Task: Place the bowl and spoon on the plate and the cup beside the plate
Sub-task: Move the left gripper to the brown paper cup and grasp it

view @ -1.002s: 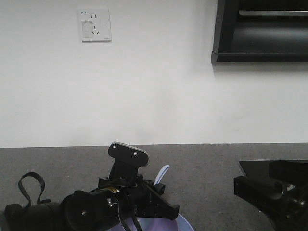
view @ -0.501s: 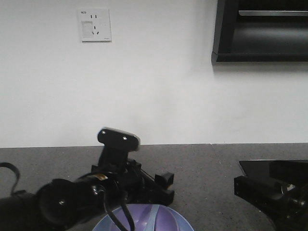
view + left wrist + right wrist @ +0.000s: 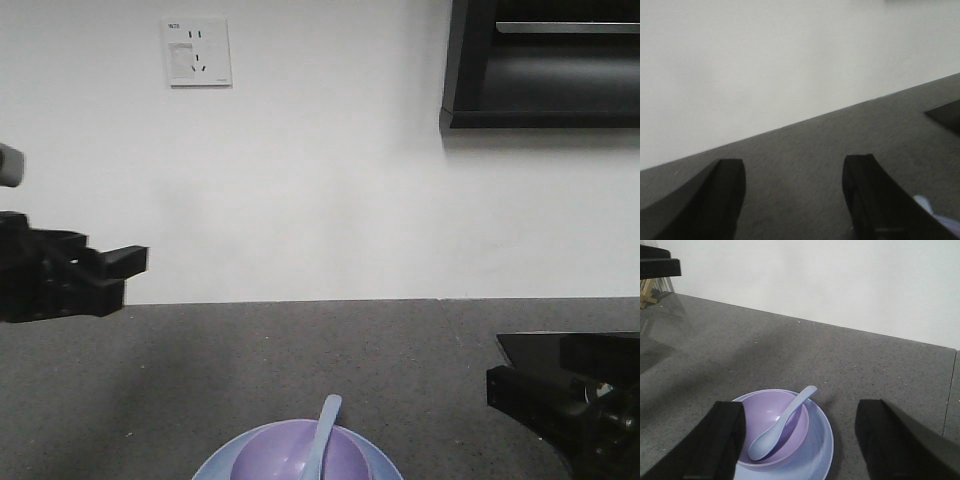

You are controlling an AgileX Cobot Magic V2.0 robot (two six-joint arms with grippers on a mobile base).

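— Left side?
— The left gripper (image 3: 794, 195) hangs over the counter (image 3: 865, 355), jaws spread wide, empty.
— Middle?
— The bowl (image 3: 762, 412) sits on the plate (image 3: 821, 437), with the spoon (image 3: 785, 417) leaning inside the bowl.
— Right?
— The right gripper (image 3: 800, 440) hovers to the right of them, fingers far apart.

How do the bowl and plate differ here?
The bowl is lavender; the plate is pale blue. The bowl is deeper and narrower; the plate is wider and shallow. The bowl sits on the plate and holds the spoon; the plate rests on the counter. Both are round.
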